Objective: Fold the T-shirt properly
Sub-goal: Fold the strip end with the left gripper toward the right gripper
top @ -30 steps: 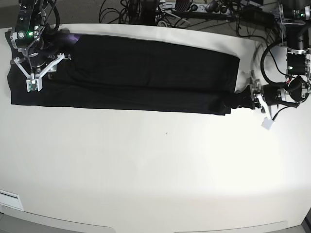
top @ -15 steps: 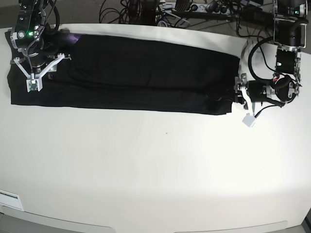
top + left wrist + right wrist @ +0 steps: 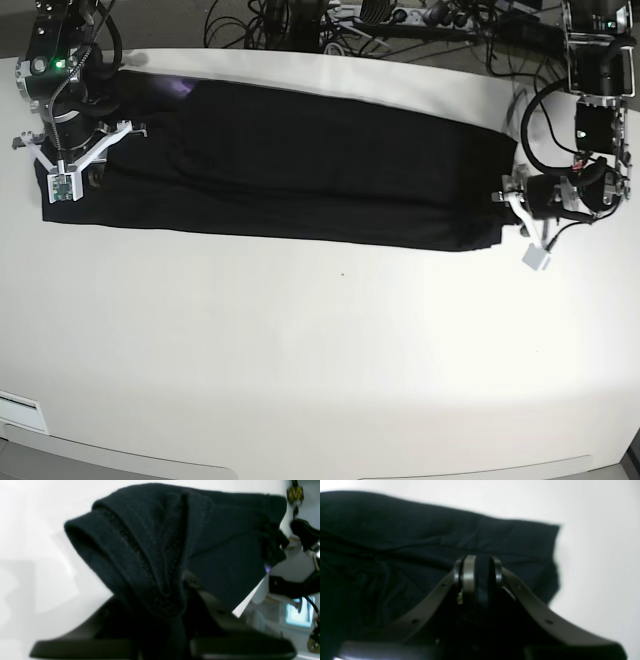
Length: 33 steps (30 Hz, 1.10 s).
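Observation:
The black T-shirt (image 3: 290, 165) lies as one long folded strip across the far half of the white table (image 3: 320, 350), with a touch of purple (image 3: 180, 88) at its far left. My left gripper (image 3: 507, 203) holds the strip's right end; in the left wrist view the hem (image 3: 150, 555) is bunched and lifted, with the left gripper (image 3: 180, 597) shut on it. At the strip's left end is my right gripper (image 3: 80, 165). The right wrist view has the right gripper (image 3: 481, 572) closing on black cloth (image 3: 407, 542).
Cables and equipment (image 3: 350, 20) crowd the table's far edge. A small white label (image 3: 20, 408) sits at the front left corner. Beyond the strip's left end, bare table (image 3: 595, 555) appears in the right wrist view.
The left gripper has closed onto the cloth; the right one is still closing. The left arm came in to the strip's right end, then drew back right. The whole strip has slid rightward and looks stretched tauter.

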{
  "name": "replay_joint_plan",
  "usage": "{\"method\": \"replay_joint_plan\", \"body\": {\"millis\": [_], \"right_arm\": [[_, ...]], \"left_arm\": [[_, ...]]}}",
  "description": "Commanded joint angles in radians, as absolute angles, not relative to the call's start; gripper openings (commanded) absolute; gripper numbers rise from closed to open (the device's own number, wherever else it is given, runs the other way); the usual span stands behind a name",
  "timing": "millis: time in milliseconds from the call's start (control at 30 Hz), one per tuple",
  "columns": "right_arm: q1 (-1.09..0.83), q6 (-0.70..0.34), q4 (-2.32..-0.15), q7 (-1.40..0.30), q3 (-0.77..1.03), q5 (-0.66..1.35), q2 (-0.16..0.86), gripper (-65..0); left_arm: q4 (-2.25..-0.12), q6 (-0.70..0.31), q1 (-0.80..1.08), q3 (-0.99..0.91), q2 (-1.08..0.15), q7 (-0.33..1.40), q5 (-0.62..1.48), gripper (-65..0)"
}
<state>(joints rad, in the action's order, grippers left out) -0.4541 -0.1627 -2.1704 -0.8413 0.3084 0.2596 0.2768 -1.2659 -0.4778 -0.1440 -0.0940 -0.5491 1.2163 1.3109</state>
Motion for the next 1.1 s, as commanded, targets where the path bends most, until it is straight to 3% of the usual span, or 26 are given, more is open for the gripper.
{"method": "replay_joint_plan", "body": {"millis": [0,67,133,333,533,800,1067], "right_arm": [[-0.451,-0.160,-2.208,-0.822,0.314,0.261,0.289,-54.0],[-0.452,-0.160,-2.236,-0.822,0.314,0.267,0.288,-57.5],[-0.451,-0.164,-2.238,-0.822,0.314,0.316,0.288,-65.0],[-0.459,-0.335,-2.168,-0.751,0.314,0.456,0.276,-65.0],[-0.411,-0.381,-1.971,-0.728,0.314,0.456,0.271,-65.0],[-0.385,-0.447,-1.773,-0.703,0.314,0.456,0.268,-65.0],[-0.390,-0.445,-1.765,-0.719,0.314,0.456,0.263,-65.0]], "left_arm": [[-1.277,-0.477,-0.164,-0.120,-0.575,1.205,1.327,-65.0],[-1.277,-0.477,-0.164,-0.142,-0.594,1.204,1.313,-65.0],[-1.277,-0.477,-0.164,-0.156,-0.621,1.204,1.313,-65.0],[-1.277,-0.478,-0.164,-0.160,-0.694,1.226,1.356,-65.0],[-1.277,-0.513,-0.164,-0.160,-0.703,1.271,1.478,-65.0],[-1.277,-0.550,-0.165,-0.160,-0.686,1.301,1.484,-65.0],[-1.285,-0.522,-0.167,-0.173,-0.539,1.308,1.484,-65.0]]}}
